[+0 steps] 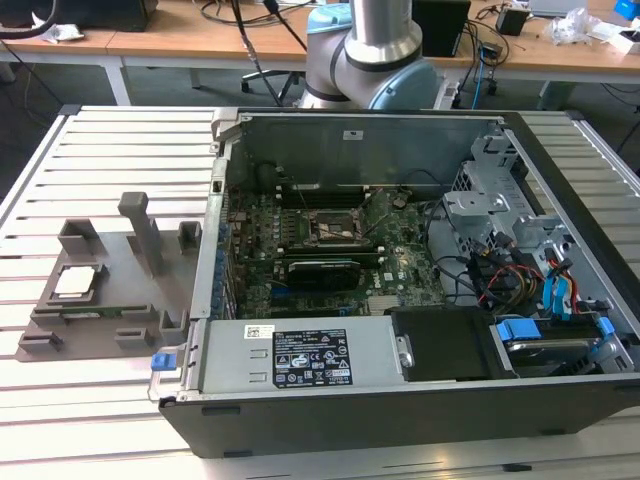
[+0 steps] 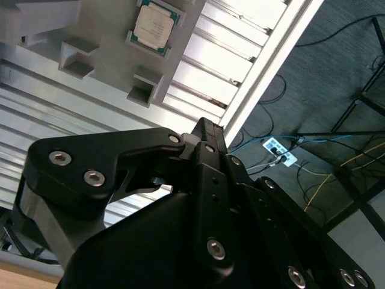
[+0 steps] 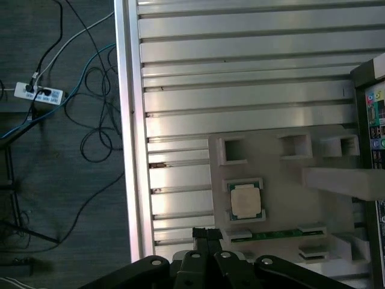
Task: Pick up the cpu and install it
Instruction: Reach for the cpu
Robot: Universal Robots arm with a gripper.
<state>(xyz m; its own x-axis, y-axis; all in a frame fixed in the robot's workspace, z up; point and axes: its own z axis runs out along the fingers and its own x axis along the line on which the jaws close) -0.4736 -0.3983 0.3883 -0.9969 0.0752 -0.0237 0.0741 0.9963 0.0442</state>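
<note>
The cpu (image 1: 80,282), a small square chip with a silvery top, lies flat in a recess of the grey tray (image 1: 140,300) at the exterior view's left, beside the open computer case (image 1: 400,410). In both wrist views the cpu (image 3: 246,200) (image 2: 155,24) lies well below my black gripper (image 3: 205,232) (image 2: 203,129), which hangs high over the tray (image 3: 283,174) near the table's edge. Its fingertips (image 3: 198,232) look pressed together with nothing between them. The black socket frame (image 1: 335,228) sits on the motherboard inside the case.
A slatted aluminium table (image 1: 100,150) carries the tray and the case. The tray has upright posts (image 1: 140,225) and a green memory stick (image 3: 271,235). Past the table's edge (image 3: 129,150) are floor cables and a power strip (image 3: 39,93). The arm's base (image 1: 370,55) stands behind the case.
</note>
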